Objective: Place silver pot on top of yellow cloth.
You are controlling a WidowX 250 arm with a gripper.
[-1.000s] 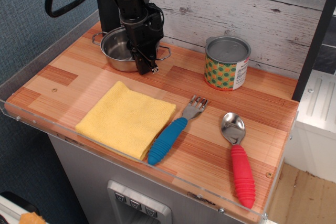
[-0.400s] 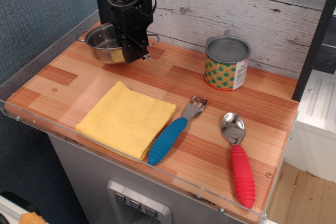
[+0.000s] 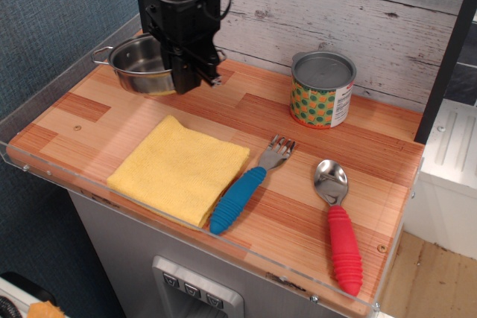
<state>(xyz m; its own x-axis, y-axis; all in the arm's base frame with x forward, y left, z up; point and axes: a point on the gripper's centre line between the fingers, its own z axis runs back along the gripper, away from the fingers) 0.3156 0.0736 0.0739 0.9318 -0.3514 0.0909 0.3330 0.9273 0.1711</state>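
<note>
Carry step judged underway; silver pot is held by its rim in gripper, above the counter; a forward, downward move onto yellow cloth is called for.

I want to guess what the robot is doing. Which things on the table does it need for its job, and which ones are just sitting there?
Needed for the job:
- pot, held up by the gripper
- yellow cloth, where the pot goes

Just lying about:
- can
- blue fork
- red spoon
</note>
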